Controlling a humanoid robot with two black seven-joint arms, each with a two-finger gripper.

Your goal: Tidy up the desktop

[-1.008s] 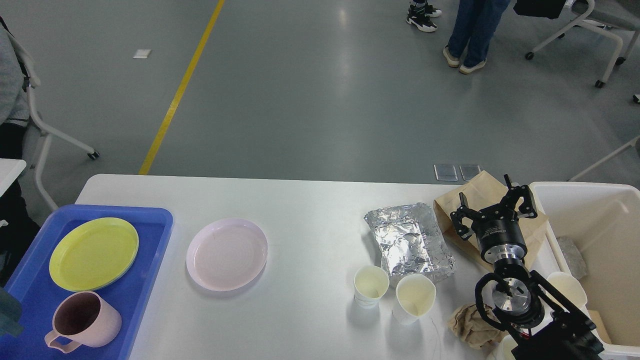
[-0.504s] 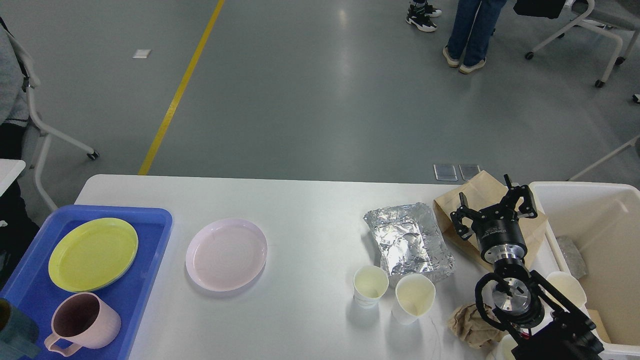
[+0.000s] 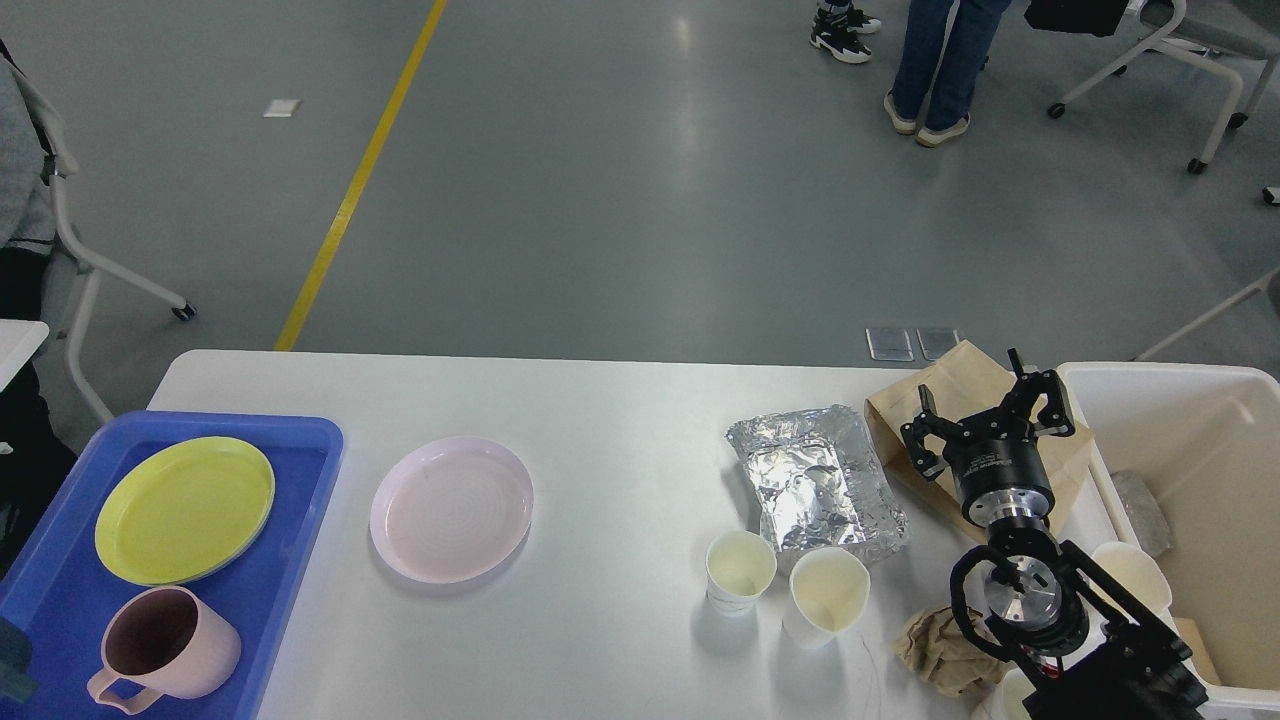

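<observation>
**Right claw hangs spread above the cluttered right end of the desktop**

The desktop (image 3: 620,420) fills the lower half of the head view, white with rounded corners, reaching from the blue tray (image 3: 300,450) at the left to the cream-white bin (image 3: 1200,385) at the right. The right gripper (image 3: 985,410) stands at the far end of the black arm that rises from the lower right corner. Its fingers are spread apart and hold nothing. It sits above the right end of the desktop, in front of a brown paper bag (image 3: 960,375) that lies flat there, just beside the bin's near wall.

Left of the claw lies a crumpled foil container (image 3: 815,480), touching the bag's edge. Nearer the viewer stand two paper cups (image 3: 740,572), close together, and a crumpled brown paper wad (image 3: 935,650) lies by the arm's base. A pink plate (image 3: 452,508) rests alone mid-table, well apart from the claw.

In the tray sit a yellow-green plate (image 3: 185,508) and a pink mug (image 3: 165,645). At the lower left edge a dark teal sliver shows; whether it is the left gripper cannot be told.
</observation>
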